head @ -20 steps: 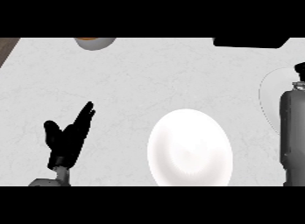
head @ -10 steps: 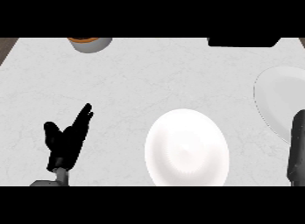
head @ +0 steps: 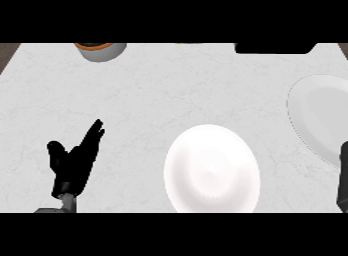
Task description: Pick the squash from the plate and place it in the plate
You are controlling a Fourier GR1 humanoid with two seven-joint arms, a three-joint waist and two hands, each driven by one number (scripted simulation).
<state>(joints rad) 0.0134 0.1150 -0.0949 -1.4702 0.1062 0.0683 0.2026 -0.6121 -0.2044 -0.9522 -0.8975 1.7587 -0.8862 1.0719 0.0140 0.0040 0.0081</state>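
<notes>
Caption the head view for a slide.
Left hand rests open beside a white plate; a second plate lies at the right edge.

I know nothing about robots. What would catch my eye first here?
The round white plate low in the middle of the pale marbled counter stands out first, with a second white plate cut off by the right edge. At lower left, the robot's black left hand rests open, fingers pointing up.
</notes>
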